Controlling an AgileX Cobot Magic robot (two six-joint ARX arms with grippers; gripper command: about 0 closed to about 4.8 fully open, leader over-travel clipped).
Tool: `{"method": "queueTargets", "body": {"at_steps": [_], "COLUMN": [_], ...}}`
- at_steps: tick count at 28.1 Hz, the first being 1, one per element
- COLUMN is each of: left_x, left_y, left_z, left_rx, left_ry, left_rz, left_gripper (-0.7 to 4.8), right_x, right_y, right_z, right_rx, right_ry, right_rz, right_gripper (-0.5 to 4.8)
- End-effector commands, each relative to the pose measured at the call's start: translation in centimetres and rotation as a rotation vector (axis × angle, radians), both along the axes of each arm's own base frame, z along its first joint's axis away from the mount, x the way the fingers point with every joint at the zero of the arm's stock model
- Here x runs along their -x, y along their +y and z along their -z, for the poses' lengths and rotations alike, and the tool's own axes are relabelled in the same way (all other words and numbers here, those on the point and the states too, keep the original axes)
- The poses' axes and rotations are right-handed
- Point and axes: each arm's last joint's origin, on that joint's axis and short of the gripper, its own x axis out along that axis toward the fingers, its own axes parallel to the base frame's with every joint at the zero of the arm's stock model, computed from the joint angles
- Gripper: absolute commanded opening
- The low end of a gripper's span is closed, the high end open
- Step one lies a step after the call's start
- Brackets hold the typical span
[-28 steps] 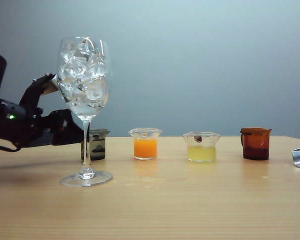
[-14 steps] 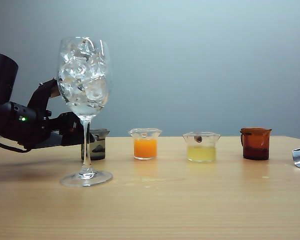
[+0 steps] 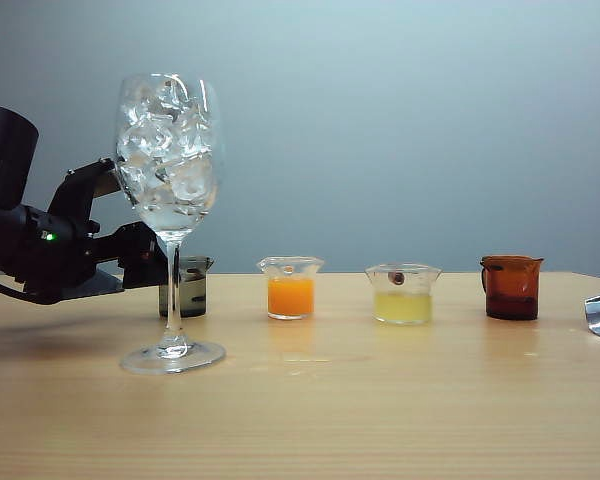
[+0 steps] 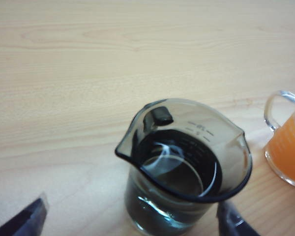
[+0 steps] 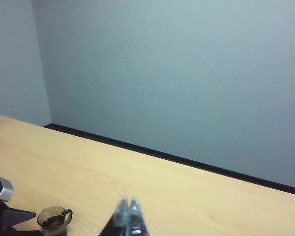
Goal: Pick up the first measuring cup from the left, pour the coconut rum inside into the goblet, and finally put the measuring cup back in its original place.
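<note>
Our left pincer [image 4: 130, 219] was wide open, one finger on each side of the grey cup [image 4: 184, 164] behind the goblet [image 3: 170, 215]. Our right pincer [image 5: 129, 216] was shut, over bare table [image 5: 196, 196].

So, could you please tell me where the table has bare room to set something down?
The table is bare all along the front, right of the goblet. Small gaps separate the orange cup, yellow cup and amber cup. It is crowded on the left, where the left gripper, jaws open, flanks the smoky measuring cup behind the goblet.
</note>
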Motion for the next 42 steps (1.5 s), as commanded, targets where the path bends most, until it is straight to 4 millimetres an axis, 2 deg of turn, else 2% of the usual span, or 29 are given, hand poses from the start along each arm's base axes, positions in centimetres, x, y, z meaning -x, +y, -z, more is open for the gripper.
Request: {"method": "queueTargets", "body": {"at_steps": [1, 6, 30, 38, 42], "left_x": [0.0, 0.2, -1.2, -1.7, -1.9], "left_y": [-0.8, -2.4, -3.8, -3.9, -4.0], "left_z": [-0.3, -0.4, 0.8, 0.6, 0.6], "left_rx": [0.001, -0.027, -0.014, -0.005, -0.004], "left_ry": [-0.022, -0.034, -0.032, -0.063, -0.065], "left_rz": [0.013, -0.001, 0.006, 0.005, 0.005], "left_gripper": [4.79, 4.79, 4.79, 4.79, 4.79], "right_x": [0.0, 0.0, 0.0, 0.0, 0.0], "right_y": [0.0, 0.0, 0.0, 0.0, 0.4], "right_z": [-0.3, -0.2, -0.2, -0.1, 0.9], "right_rx": [-0.006, -0.006, -0.005, 0.002, 0.047], "right_ry": [-0.019, -0.018, -0.018, -0.003, 0.086], "right_rz": [-0.002, -0.003, -0.009, -0.010, -0.114], "right_gripper": [-0.04, -0.04, -0.04, -0.04, -0.04]}}
